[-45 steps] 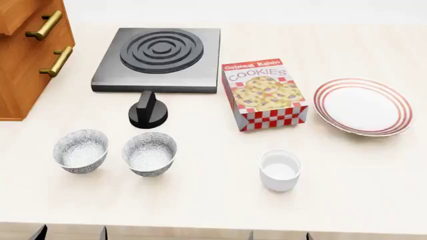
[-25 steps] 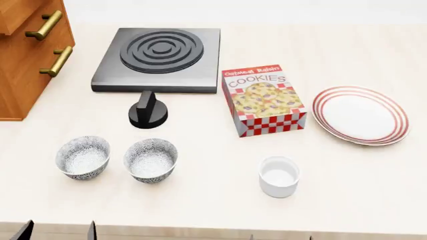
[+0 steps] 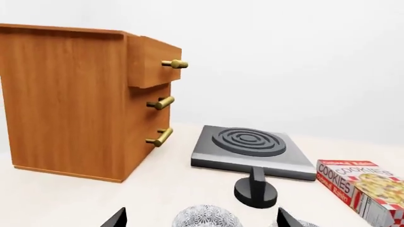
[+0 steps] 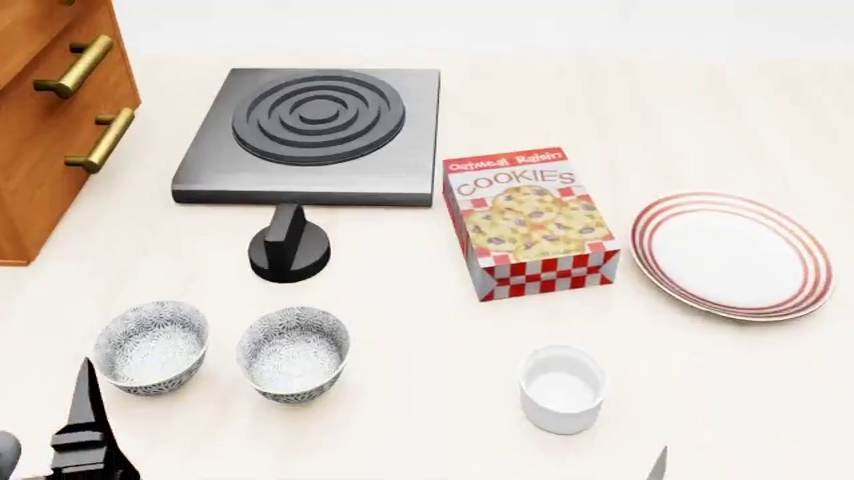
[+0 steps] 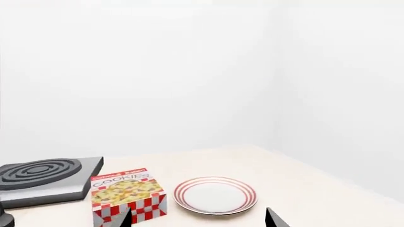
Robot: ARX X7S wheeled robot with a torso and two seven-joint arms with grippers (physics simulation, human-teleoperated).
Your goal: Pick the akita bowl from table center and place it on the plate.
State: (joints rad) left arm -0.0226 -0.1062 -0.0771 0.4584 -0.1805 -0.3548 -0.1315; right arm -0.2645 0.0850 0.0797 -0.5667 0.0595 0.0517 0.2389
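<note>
Two identical speckled bowls stand side by side near the table's front. The akita bowl point(image 4: 294, 353) is the right one, nearer the table center; its twin point(image 4: 151, 347) stands to its left. In the head view one dark finger point(image 4: 86, 425) of my left gripper rises just before the left bowl. The left gripper point(image 3: 200, 215) is open, and in its wrist view the left bowl point(image 3: 205, 218) lies between its fingertips, a little beyond them. The plate point(image 4: 730, 255) point(image 5: 215, 195), white with red rings, lies at the right. My right gripper point(image 5: 198, 215) is open and holds nothing; it faces the plate from a distance.
A cookies box point(image 4: 531, 220) stands between the bowls and the plate. A plain white cup point(image 4: 562, 388) sits front right of the akita bowl. A black knob point(image 4: 290, 245), a dark stove plate point(image 4: 310, 135) and a wooden drawer cabinet point(image 4: 54, 110) stand behind and to the left.
The head view has shifted, so everything on the table sits lower in frame. The left gripper's finger has come up into view at the bottom left, closer to the left bowl.
</note>
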